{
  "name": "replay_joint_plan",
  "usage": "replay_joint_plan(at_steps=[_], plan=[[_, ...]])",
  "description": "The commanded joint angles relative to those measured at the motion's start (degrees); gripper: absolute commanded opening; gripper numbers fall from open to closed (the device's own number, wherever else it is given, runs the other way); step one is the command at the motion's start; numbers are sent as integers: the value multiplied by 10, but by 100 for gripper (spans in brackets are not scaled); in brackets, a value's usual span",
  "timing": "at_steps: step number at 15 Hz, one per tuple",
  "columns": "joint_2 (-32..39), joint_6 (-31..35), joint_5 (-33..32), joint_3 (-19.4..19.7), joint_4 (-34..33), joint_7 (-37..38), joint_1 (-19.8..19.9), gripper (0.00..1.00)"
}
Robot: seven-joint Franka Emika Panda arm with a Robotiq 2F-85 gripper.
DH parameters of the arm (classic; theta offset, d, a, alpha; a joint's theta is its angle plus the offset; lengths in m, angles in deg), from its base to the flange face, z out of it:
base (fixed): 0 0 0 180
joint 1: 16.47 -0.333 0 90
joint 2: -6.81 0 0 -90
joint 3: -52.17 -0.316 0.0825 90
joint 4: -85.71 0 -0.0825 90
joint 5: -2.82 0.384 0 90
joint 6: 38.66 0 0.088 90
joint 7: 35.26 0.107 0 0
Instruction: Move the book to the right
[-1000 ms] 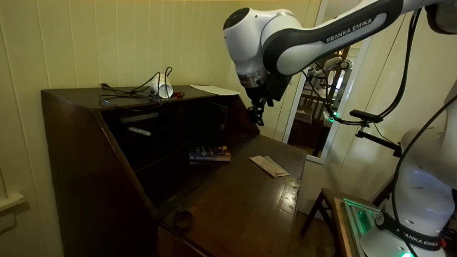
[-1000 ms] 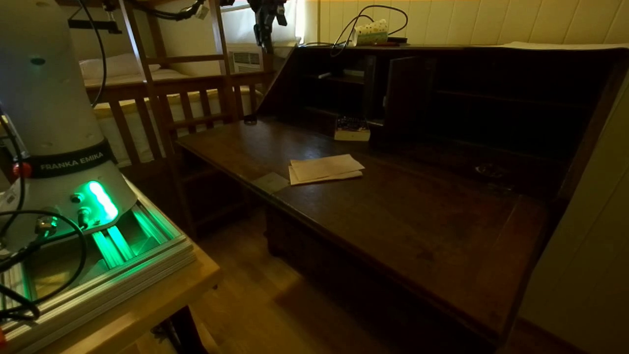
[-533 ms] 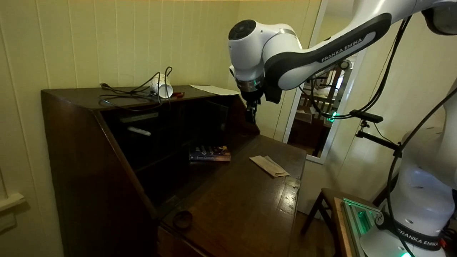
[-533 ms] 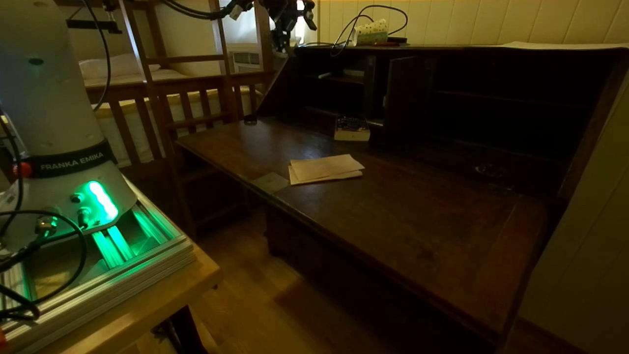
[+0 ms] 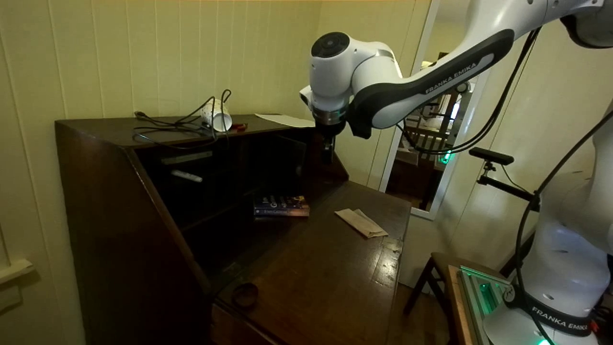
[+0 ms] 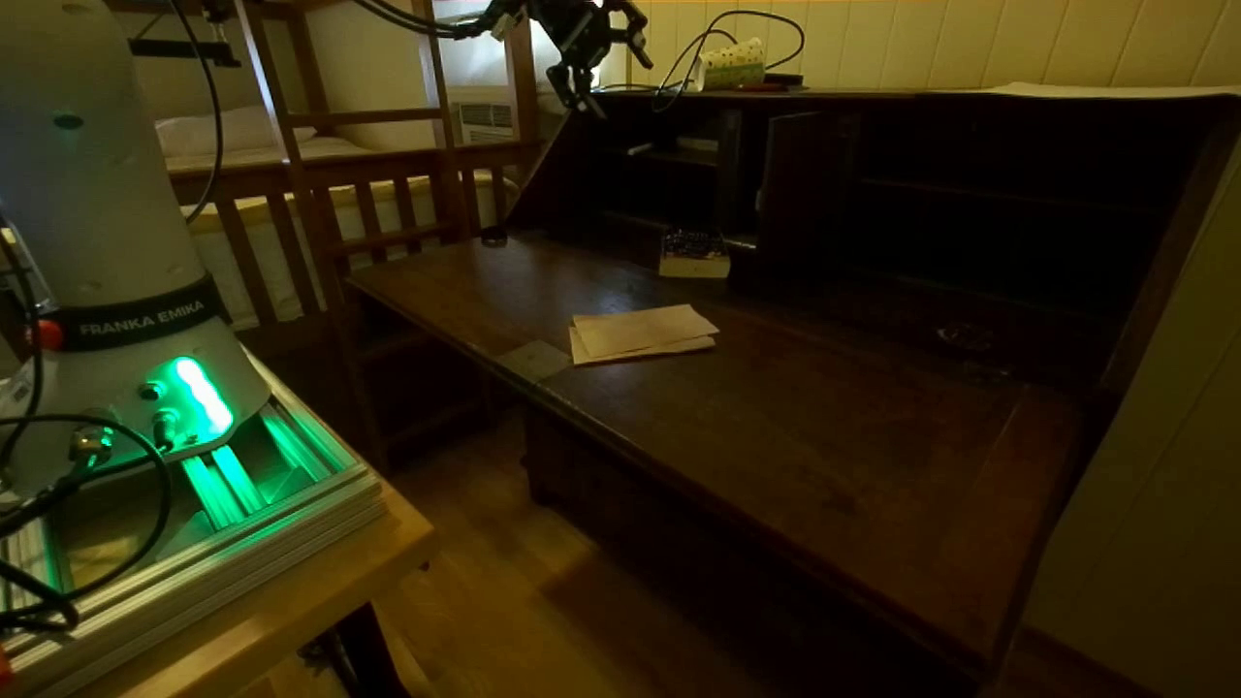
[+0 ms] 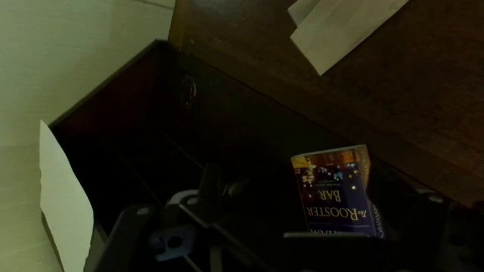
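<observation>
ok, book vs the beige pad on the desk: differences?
Look: the book has a dark blue cover with an orange end and printed title; the beige pad looks plain.
Thickness: the book is thick, the pad thin and layered.
Place: the book sits farther back, the pad nearer the front edge of the desk.
Shared: both lie on the desk, neither in the gripper.

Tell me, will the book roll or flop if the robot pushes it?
The book looks thick, so probably stiff, not floppy. It lies flat, so a push would likely slide it, not tip it. Being boxy, it probably won't roll.
</observation>
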Motion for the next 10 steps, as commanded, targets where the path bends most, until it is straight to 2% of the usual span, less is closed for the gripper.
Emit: replay_joint_plan(at_steps=[1,5,6,7,8,9,10], plan=[[41,130,-43,28,-10,-80,26,100],[108,282,-15,49,-31,-188,53,100],[130,283,3,45,-42,-225,52,100],[145,258,13,40,-52,-229,46,100],[158,188,-5,44,-71,-173,29,100],[162,157,0,44,-75,-156,22,100],[138,213,-9,47,-42,-177,38,100]])
